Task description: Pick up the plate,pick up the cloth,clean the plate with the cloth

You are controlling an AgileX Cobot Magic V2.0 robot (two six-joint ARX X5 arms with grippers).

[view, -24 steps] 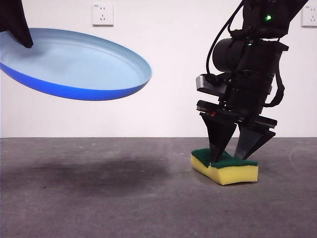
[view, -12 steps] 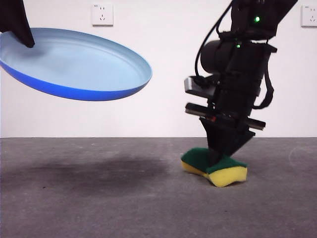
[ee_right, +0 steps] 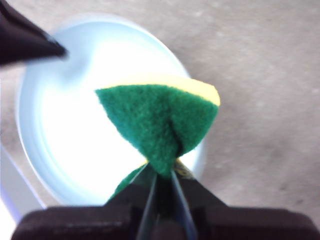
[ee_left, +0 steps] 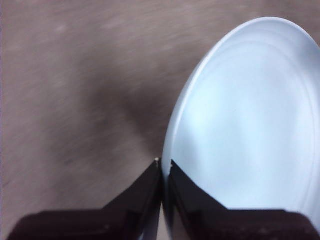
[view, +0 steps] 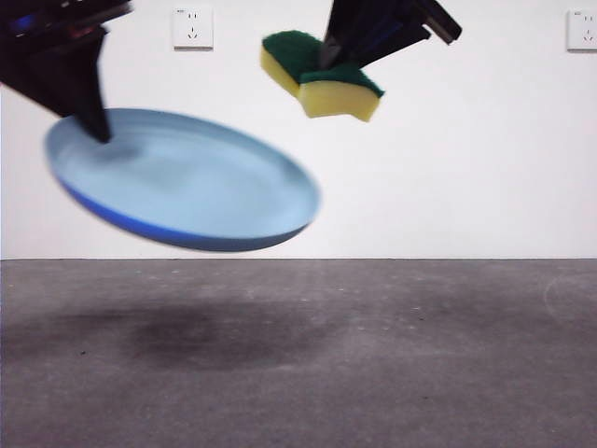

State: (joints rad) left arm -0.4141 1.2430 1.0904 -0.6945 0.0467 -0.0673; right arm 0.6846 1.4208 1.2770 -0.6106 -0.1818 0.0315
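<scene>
Plate and sponge both airborne, wipe not started.
The plate [view: 187, 182] hangs tilted above the bench, left tool [ee_left: 163, 167] pinching its rim; the cloth [view: 322, 75], a yellow-green sponge, sits higher and just beside it, squeezed in the right tool [ee_right: 161, 177]. Suggest lowering the sponge's exposed face flat onto the plate's bowl, light pressure, away from the gripped rim. Grey bench [view: 420, 355], white wall with sockets [view: 193, 27].

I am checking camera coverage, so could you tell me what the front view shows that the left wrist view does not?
Only the front view shows the sponge pinched in the right gripper, raised clear of the table, and two wall sockets. Only the left wrist view shows the left gripper closed on the rim from close up. Both show the light blue plate held above the grey table.
</scene>
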